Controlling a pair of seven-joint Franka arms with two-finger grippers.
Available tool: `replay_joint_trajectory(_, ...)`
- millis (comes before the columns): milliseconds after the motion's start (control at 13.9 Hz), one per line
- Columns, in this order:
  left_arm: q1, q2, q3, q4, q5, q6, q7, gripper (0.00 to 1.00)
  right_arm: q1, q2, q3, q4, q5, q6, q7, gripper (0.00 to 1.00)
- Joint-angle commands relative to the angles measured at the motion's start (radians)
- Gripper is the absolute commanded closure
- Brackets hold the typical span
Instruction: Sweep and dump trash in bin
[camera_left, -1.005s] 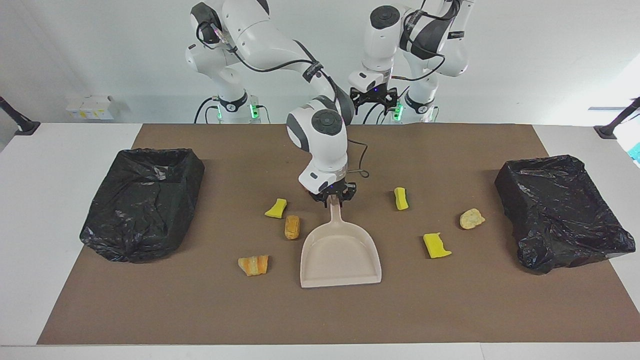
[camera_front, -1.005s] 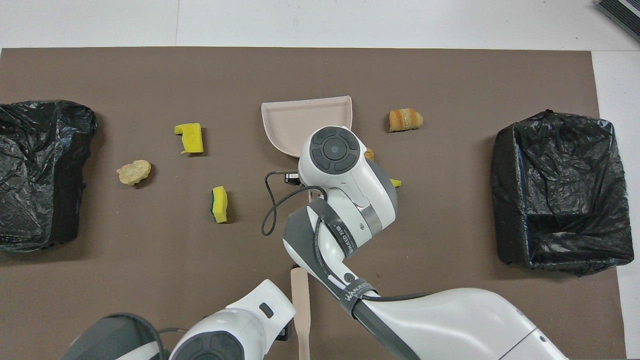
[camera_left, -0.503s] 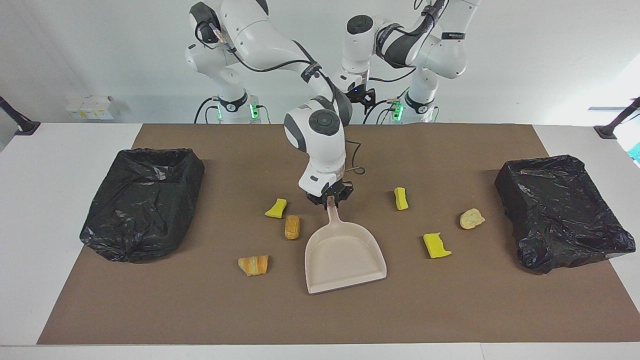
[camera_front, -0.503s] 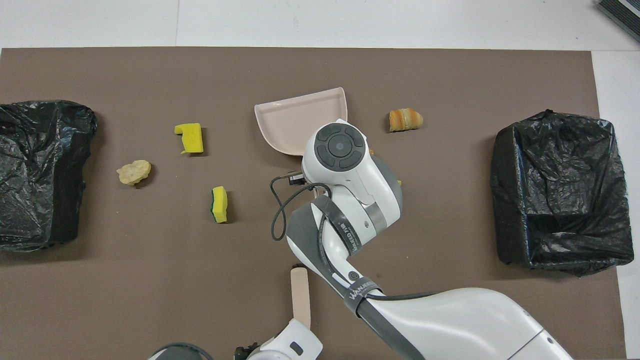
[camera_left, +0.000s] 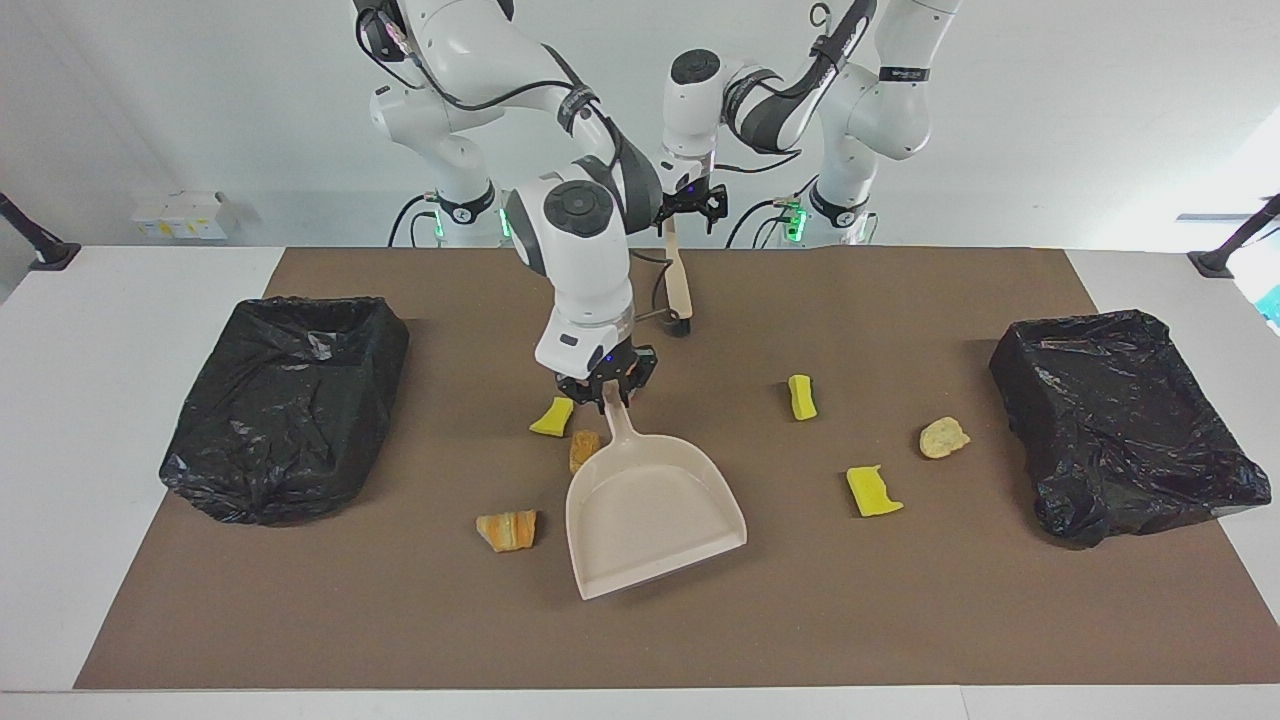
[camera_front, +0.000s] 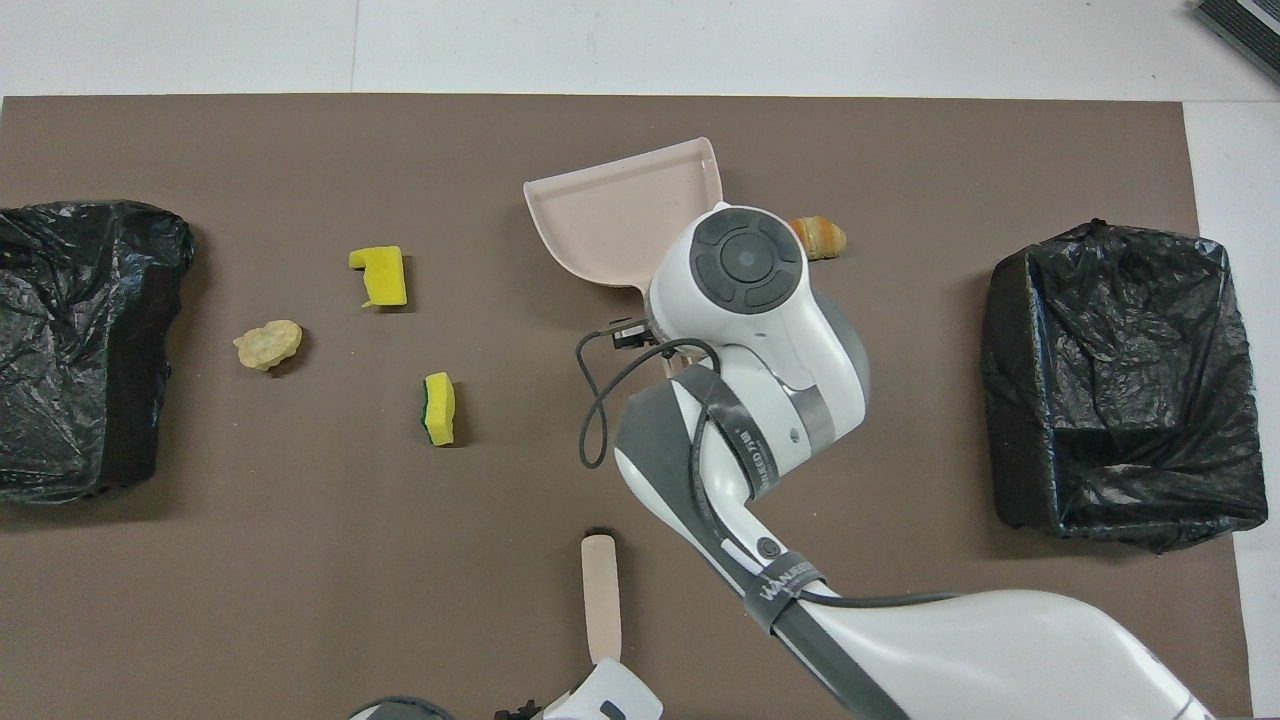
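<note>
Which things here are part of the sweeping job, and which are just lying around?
Job: beige plastic dustpan in the right pincer; beige-handled brush; yellow sponge scraps and orange-brown bread chunks; two black-bagged bins.
Lying about: small white box by the wall; black stands at the table's corners.

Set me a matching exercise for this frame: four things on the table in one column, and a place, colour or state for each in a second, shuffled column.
Things:
1. beige dustpan
2. two-tone sponge scrap
3. orange striped bread piece
4. pale lumpy chunk

Descriptions:
A. yellow with a green side
B. gripped by its handle in the right gripper
C. the piece closest to the black-lined bin at the left arm's end
D. lies beside the dustpan, toward the right arm's end

Pairs: 1-B, 2-A, 3-D, 4-C
</note>
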Motion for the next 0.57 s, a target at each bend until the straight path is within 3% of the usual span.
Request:
replay_joint_trajectory(0, -0.045, 0.021, 0.018, -0.012, -0.016, 0.035, -0.013, 0.0, -0.054, -0.028, 0.011, -0.02, 0.001, -0.043, -0.213, 1.0)
replay_joint_trajectory(72, -0.045, 0.023, 0.018, -0.01, -0.016, 0.035, -0.013, 0.0, -0.074, -0.034, 0.009, -0.02, 0.002, -0.045, -0.301, 1.0)
replay_joint_trajectory(144, -0.045, 0.023, 0.018, -0.01, -0.016, 0.034, -0.007, 0.09, -0.085, -0.042, 0.009, -0.02, 0.002, -0.046, -0.344, 1.0)
replay_joint_trajectory(215, -0.044, 0.023, 0.018, -0.01, -0.016, 0.032, 0.001, 0.2, -0.093, -0.047, 0.009, -0.02, 0.001, -0.051, -0.357, 1.0)
replay_joint_trajectory(287, -0.044, 0.023, 0.018, -0.01, -0.016, 0.028, 0.003, 0.43, -0.096, -0.048, 0.009, -0.02, 0.001, -0.064, -0.372, 1.0)
replay_joint_trajectory(503, -0.045, 0.023, 0.018, -0.009, -0.016, 0.02, 0.01, 0.7, -0.087, -0.063, 0.009, -0.021, -0.005, -0.098, -0.418, 1.0)
